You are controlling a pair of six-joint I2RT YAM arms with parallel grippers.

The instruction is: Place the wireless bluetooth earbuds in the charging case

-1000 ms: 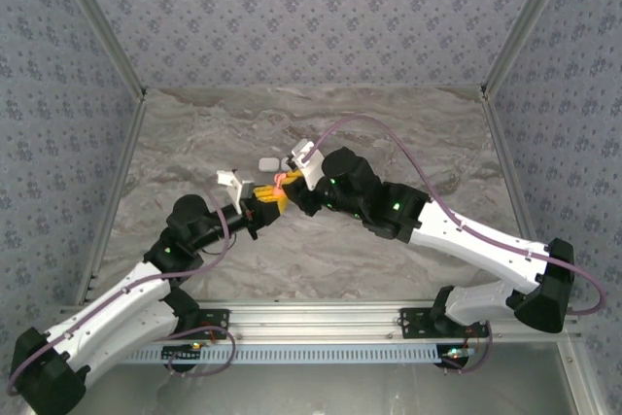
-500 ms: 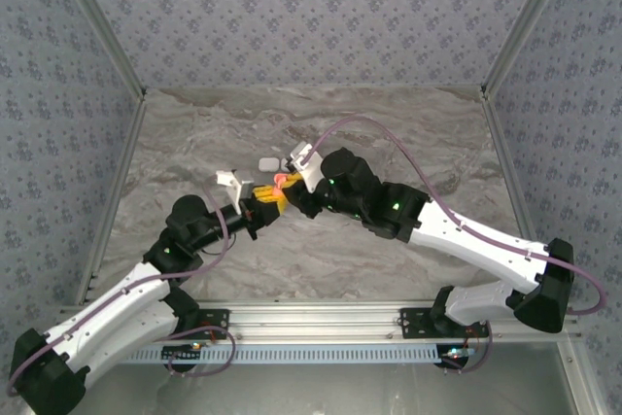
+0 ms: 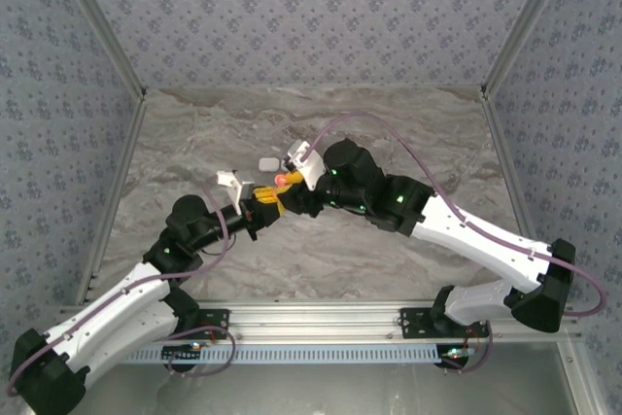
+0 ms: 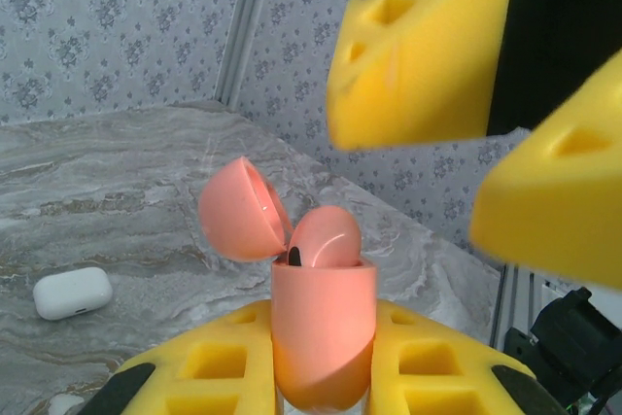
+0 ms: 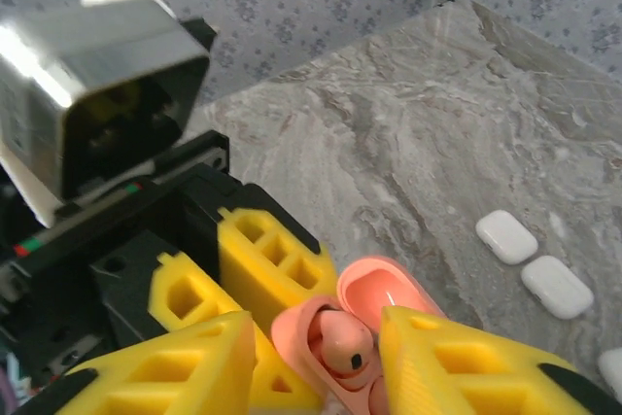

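Two grippers met above the middle of the marble-patterned table [image 3: 194, 143]. The left gripper [image 3: 266, 203] was pinched on the lower body of a coral-pink charging case [image 4: 323, 332] and held it upright between its yellow fingers [image 4: 248, 376]. The lid [image 4: 241, 211] of the case was hinged open and tilted back, to the left in the left wrist view. One coral earbud [image 4: 326, 235] sat in the well of the case with its rounded head standing above the rim. Whether it was fully seated could not be determined from these views. The right gripper [image 3: 288, 188] was positioned just over the case with its jaws spread, one yellow pad [image 5: 418, 376] on each side of the earbud in the right wrist view. In the left wrist view both pads stood clear above the case and did not touch it. Two white cases [image 5: 507, 236] lay closed and side by side on the table beyond the grippers, well apart from the held case.
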